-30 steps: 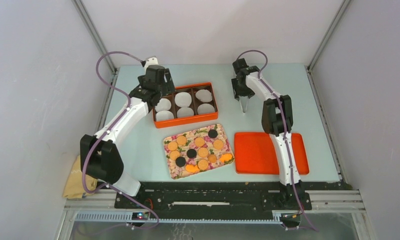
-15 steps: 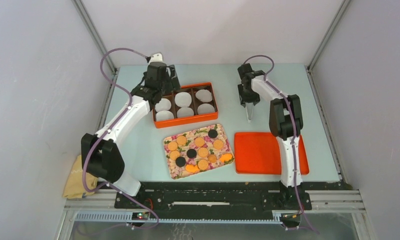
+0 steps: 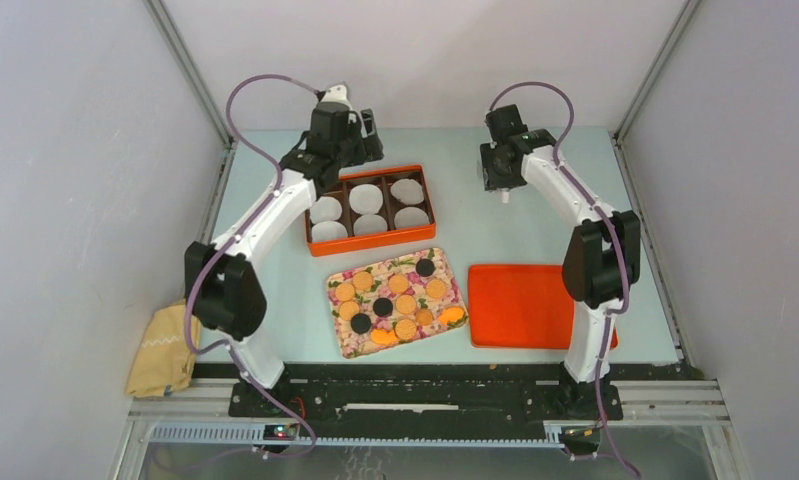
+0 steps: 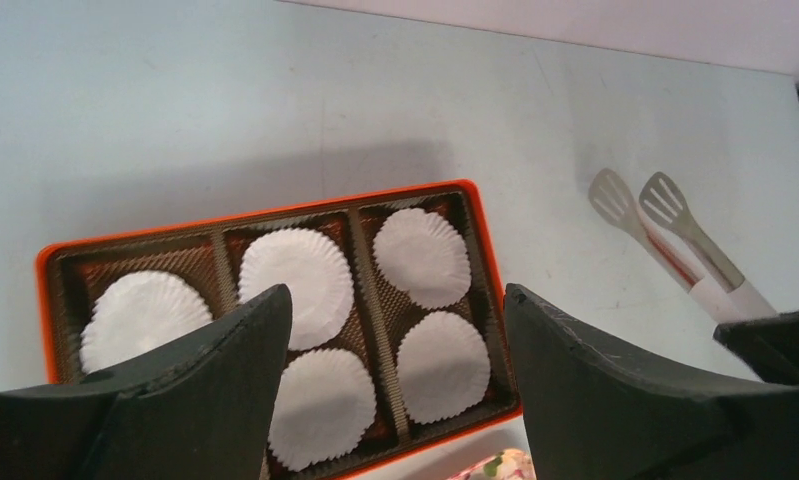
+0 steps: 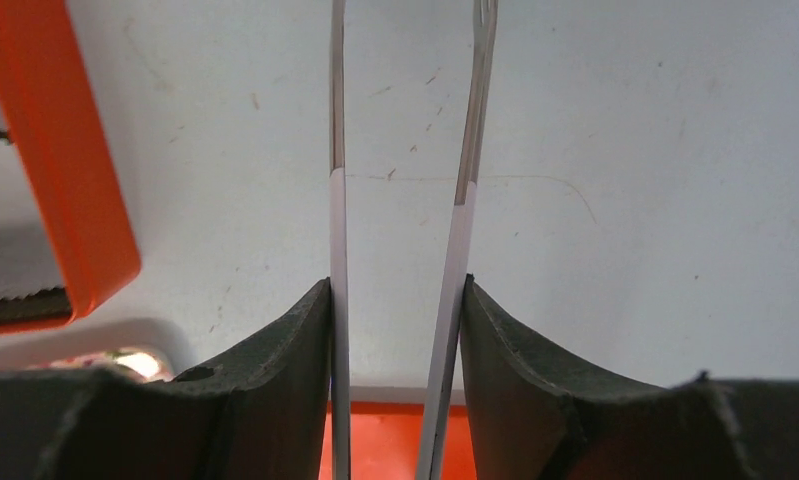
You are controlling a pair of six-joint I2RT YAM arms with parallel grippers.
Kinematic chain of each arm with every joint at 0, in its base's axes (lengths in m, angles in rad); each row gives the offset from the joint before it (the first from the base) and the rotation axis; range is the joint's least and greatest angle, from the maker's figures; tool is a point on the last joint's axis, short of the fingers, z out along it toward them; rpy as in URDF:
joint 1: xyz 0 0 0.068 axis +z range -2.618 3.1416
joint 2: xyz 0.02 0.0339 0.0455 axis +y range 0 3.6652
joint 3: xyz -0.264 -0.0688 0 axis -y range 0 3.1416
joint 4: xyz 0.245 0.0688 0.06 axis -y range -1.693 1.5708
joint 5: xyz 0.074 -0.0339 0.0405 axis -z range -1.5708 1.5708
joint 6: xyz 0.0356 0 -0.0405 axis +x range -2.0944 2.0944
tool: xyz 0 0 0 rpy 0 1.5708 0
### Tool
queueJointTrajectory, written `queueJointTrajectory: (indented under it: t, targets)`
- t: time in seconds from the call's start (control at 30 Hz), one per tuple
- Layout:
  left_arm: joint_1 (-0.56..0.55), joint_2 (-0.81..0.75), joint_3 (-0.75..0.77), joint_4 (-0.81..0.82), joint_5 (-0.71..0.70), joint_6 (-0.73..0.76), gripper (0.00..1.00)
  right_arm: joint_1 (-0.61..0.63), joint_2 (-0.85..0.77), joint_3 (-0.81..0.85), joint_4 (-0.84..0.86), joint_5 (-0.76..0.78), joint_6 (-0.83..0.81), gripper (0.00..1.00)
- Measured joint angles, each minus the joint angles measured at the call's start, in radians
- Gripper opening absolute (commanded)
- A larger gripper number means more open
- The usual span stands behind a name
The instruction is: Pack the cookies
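Right claw (image 5: 395, 290) pinches the tongs (image 5: 336, 220); left claw (image 4: 395, 305) gapes wide, empty.

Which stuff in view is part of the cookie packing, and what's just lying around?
In the job: cookies, floral tray under them, orange box with liners, tongs, flat orange lid (probably the box's).
Lying about: yellow cloth, near left.

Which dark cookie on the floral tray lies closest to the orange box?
The dark cookie at the far right corner of the floral tray, facing the orange box. The other two dark cookies sit nearer the arms, farther left.
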Motion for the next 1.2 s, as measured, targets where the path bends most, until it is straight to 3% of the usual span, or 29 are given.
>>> queueJointTrajectory:
  t: [0.2, 0.47, 0.8, 1.2]
  targets:
    - [-0.003, 0.146, 0.158, -0.005, 0.093, -0.011, 0.79, 0.037, -0.119, -0.110, 0.022, -0.052, 0.000, 0.27]
    - [-0.020, 0.170, 0.169, -0.032, 0.084, -0.020, 0.81, 0.095, -0.270, -0.196, 0.040, -0.090, -0.001, 0.25]
    - [0.073, -0.043, -0.095, -0.061, 0.006, -0.068, 0.80, 0.268, -0.362, -0.207, 0.101, -0.100, -0.010, 0.25]
    - [0.065, -0.268, -0.353, -0.052, -0.053, -0.089, 0.80, 0.479, -0.409, -0.295, 0.099, -0.039, -0.023, 0.20]
